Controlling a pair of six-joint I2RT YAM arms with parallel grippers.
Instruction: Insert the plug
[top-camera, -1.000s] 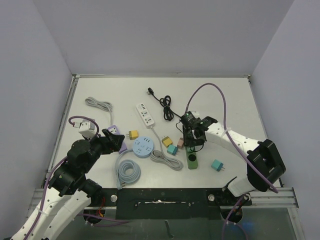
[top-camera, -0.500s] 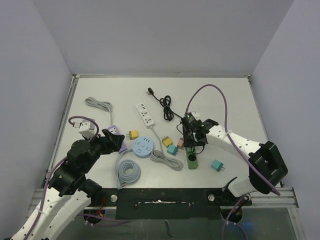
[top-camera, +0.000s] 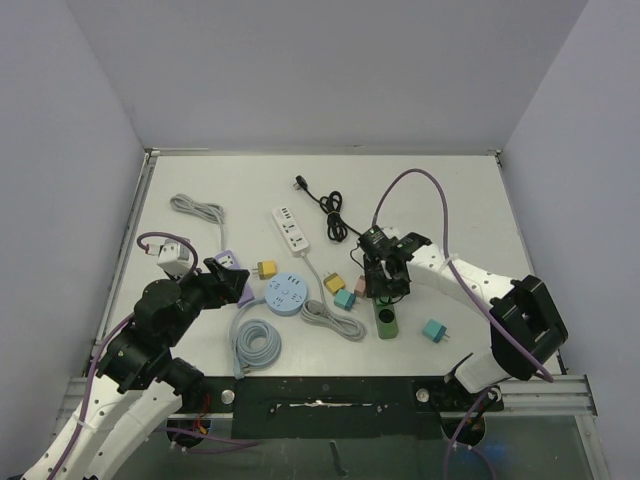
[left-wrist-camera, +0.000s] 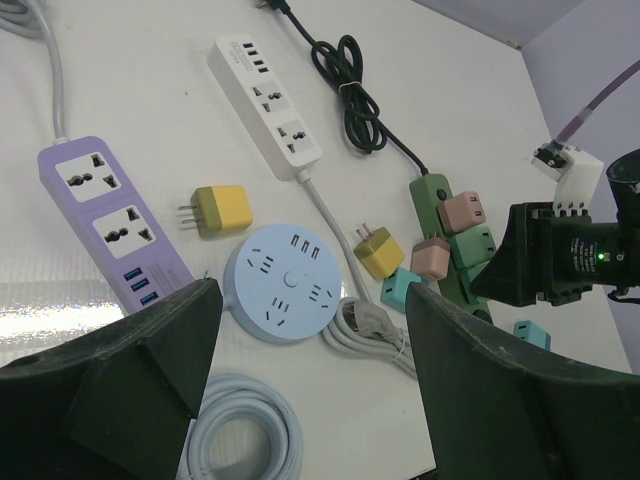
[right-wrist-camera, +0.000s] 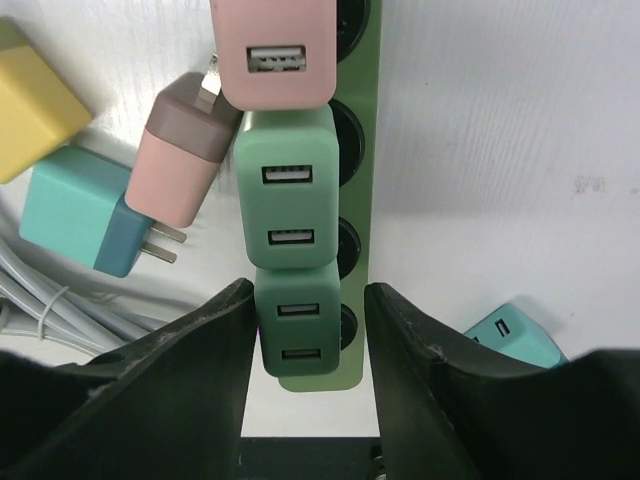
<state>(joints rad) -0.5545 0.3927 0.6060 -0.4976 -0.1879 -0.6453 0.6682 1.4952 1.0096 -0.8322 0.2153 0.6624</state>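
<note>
White surface (top-camera: 450, 190) lay mostly open right of the green strip (top-camera: 384, 320), but loose adapters (top-camera: 344, 298) crowded its left. Over 1 second the right hand (top-camera: 386, 280) had shifted only slightly above the strip. Its fingers stood slightly parted astride the green plug (right-wrist-camera: 298, 325) and gripped nothing, so the plug, at the strip's near end, looked seated.

No legible text, label, brand or number anywhere; faint mark (right-wrist-camera: 586, 185) on table (right-wrist-camera: 500, 120) unreadable.

Green strip (left-wrist-camera: 431, 196), pink plug (left-wrist-camera: 463, 212), purple strip (left-wrist-camera: 101, 216)
</note>
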